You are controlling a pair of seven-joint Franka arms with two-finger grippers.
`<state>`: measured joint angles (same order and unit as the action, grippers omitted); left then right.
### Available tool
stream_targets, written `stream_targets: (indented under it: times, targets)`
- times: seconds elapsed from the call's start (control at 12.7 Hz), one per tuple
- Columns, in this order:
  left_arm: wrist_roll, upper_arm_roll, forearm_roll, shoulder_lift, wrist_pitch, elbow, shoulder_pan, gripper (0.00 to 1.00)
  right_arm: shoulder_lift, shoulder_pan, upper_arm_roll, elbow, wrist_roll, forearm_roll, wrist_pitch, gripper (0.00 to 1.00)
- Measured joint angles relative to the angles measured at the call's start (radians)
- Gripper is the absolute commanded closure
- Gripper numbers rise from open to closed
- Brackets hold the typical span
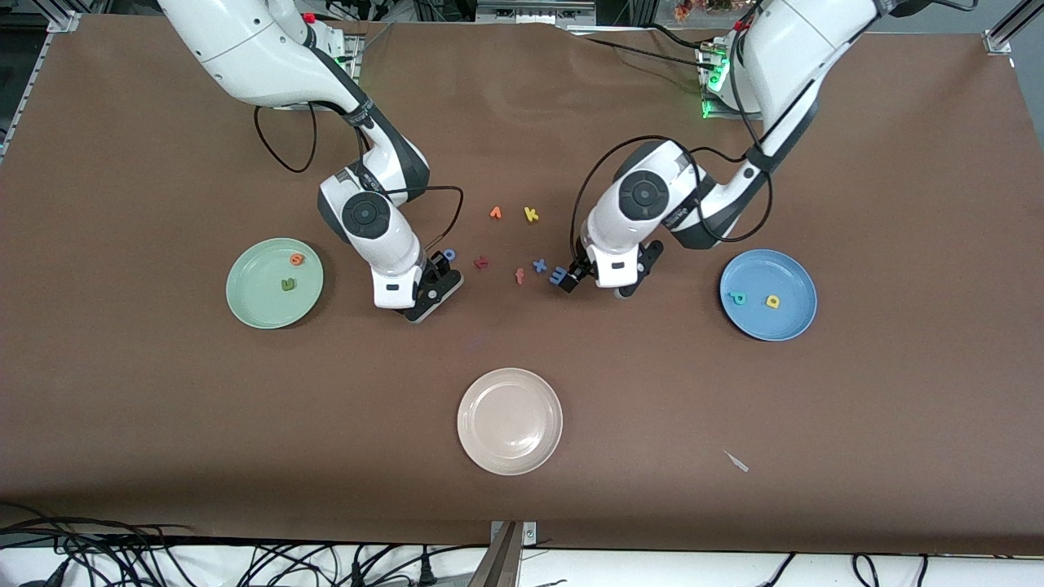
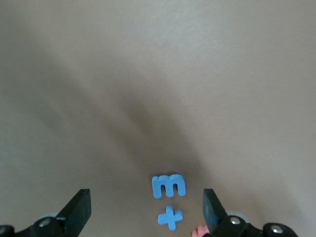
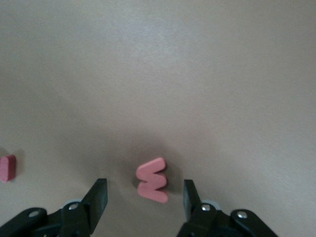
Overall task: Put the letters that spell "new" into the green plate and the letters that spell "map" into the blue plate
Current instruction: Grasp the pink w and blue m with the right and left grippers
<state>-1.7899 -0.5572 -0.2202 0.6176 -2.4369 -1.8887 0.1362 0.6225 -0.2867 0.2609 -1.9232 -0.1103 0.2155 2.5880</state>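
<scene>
Cream plate [image 1: 510, 421]: it is lying on the table [image 1: 163, 408] closest to the front camera, nearer than all the letters.
Right arm: it is reaching down from its base and bending at the elbow, the wrist pointing steeply at the table.
Right claw [image 3: 144, 197]: it is hovering low over the salmon-pink w [image 3: 152, 179], the fingers standing apart on both sides of the letter and not touching it; nothing is being gripped.
Salmon-pink w, place: it is lying flat on the table in the middle group, toward the right arm's end of this group.
Left arm: it is folding down in the same way, the wrist tilting toward the middle of the table.
Left claw [image 2: 147, 210]: it is standing wide open and low over the blue m [image 2: 168, 185], holding nothing.
Blue m, place: on the table, just beside the blue x [image 2: 170, 217].
Green plate [image 1: 274, 283]: it is carrying the orange e [image 1: 297, 259] and the green n [image 1: 288, 284].
Blue plate [image 1: 767, 294]: it is carrying the teal p [image 1: 736, 298] and the yellow a [image 1: 772, 302].
Other letters: the orange v [image 1: 495, 213] and the yellow k [image 1: 531, 214] are lying farther from the front camera; the salmon f [image 1: 519, 276] is nearer.
</scene>
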Motion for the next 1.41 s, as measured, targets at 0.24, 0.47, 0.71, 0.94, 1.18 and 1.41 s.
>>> stream_targets:
  times: [0.24,0.47,0.71,0.94,1.18,1.41]
  targets:
    - [-0.172,0.054,-0.082,0.05,-0.036,0.031,0.074,0.0,0.006,-0.004,0.0,0.0,0.0,0.001,0.001,0.49]
    - [-0.205,0.07,-0.094,0.078,-0.037,0.068,0.104,0.0,0.009,-0.003,-0.003,0.005,0.0,0.022,0.001,0.81]
    - [-0.208,0.124,-0.094,0.088,-0.037,0.085,0.168,0.01,0.008,-0.004,-0.004,0.008,0.0,0.03,-0.001,0.98]
    - [-0.211,0.141,-0.094,0.1,-0.037,0.089,0.194,0.02,-0.009,-0.001,-0.008,0.029,0.0,0.031,-0.075,0.97]
    - [-0.213,0.141,-0.094,0.11,-0.038,0.09,0.2,0.05,-0.085,0.01,-0.053,0.072,-0.017,0.031,-0.26,0.95]
    - [-0.221,0.143,-0.094,0.127,-0.038,0.109,0.215,0.17,-0.156,0.018,-0.137,0.066,-0.112,0.031,-0.363,0.95]
